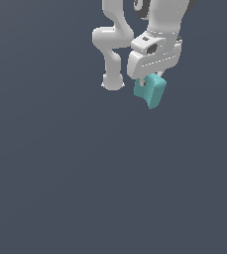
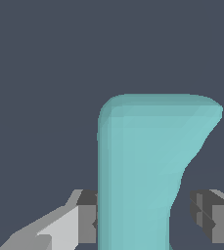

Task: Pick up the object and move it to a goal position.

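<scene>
Filling most of the wrist view, the small teal chunky block with a rounded, slightly hooked end (image 2: 143,171) sits squarely between the two grey fingertips (image 2: 81,222) of the white claw (image 2: 145,219). One fingertip lies flush against the block's straight side. The other stands beside the narrower, waisted part of the block, and a thin strip of dark background shows between them, so from this view I cannot tell whether that pad truly touches. Judging by how the block hangs, the claw is closed to about the block's width and carries it.

Seen from the exterior view, the teal block (image 1: 150,91) hangs directly under the claw (image 1: 149,74) of the white Panda arm (image 1: 116,42), with nothing beneath it but the flat slate-grey worktop (image 1: 85,188). Whether it is lifted clear of that worktop I cannot say for certain, since no shadow or contact edge shows, though its tilted pose suggests it is airborne.

Its long axis runs away from the claw, the broad hooked end farthest from the palm and leaning toward the exterior view's right. No goal marker appears in either view, so the direction of carry cannot be read; the grip should simply be held while moving.
</scene>
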Robot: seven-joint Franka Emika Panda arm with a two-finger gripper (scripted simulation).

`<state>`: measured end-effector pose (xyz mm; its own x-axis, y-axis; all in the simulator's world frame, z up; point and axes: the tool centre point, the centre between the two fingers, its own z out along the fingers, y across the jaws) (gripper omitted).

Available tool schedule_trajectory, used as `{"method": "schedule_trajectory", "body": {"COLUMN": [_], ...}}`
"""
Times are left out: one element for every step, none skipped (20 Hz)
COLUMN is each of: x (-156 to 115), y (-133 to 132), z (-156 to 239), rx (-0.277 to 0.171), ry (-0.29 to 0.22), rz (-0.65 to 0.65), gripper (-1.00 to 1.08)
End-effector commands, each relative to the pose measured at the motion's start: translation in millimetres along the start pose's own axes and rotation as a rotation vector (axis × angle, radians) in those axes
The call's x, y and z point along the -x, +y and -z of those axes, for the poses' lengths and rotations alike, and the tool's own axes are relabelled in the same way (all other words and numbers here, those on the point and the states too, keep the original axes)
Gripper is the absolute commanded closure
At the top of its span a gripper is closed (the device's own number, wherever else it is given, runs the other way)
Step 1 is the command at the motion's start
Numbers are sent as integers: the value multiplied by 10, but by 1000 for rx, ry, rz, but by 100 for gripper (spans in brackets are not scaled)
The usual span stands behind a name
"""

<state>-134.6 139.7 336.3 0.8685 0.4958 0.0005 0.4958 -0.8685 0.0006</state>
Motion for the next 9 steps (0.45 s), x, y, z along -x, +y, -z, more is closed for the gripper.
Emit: {"method": "schedule_trajectory", "body": {"x": [3,2,3,2,1,0,-1,-1,-1], "y": [-48,-62,-71,-81,-90,-96,-101,-104,-104], "z": [129,167,201,229,252,270,283,291,293], "rx": [0,0,0,0,0,0,0,0,0], "ry": [-1,-1,-1,-1,-1,-1,-1,-1,-1], "rz": [0,0,-1,-1,-1,-1,-1,-1,-1], "gripper": [108,108,108,108,108,108,108,108,108]}}
